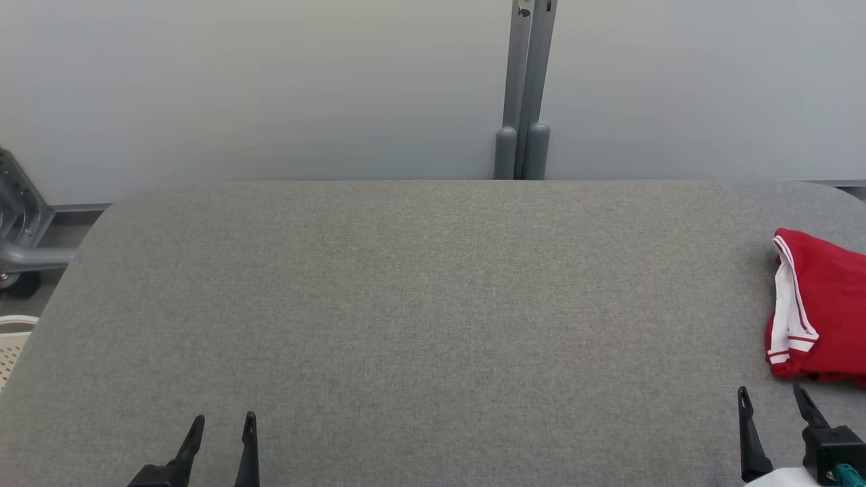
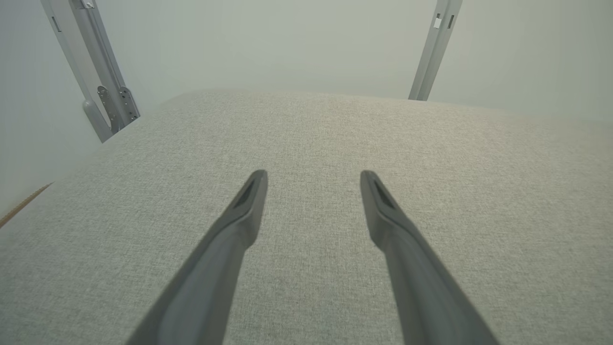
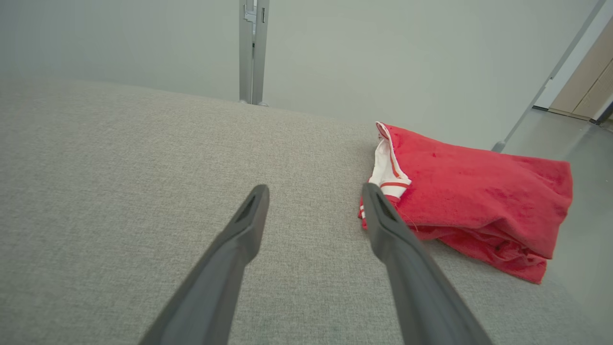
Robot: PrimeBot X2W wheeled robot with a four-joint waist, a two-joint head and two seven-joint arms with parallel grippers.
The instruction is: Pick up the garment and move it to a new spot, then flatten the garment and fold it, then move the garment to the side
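Left pincer (image 1: 224, 416) at seven o'clock over the grey fabric-covered table (image 1: 419, 284), spread wide, empty. Right pincer (image 1: 770, 389) at five o'clock, also wide, empty. Folded red garment with white striped trim (image 1: 825, 304) lies at the table's three o'clock edge, one o'clock from the right pincer, the nearer arm.

Fuzzy red cloth garment (image 3: 479, 191); matt grey woven-fabric table (image 1: 406, 304).
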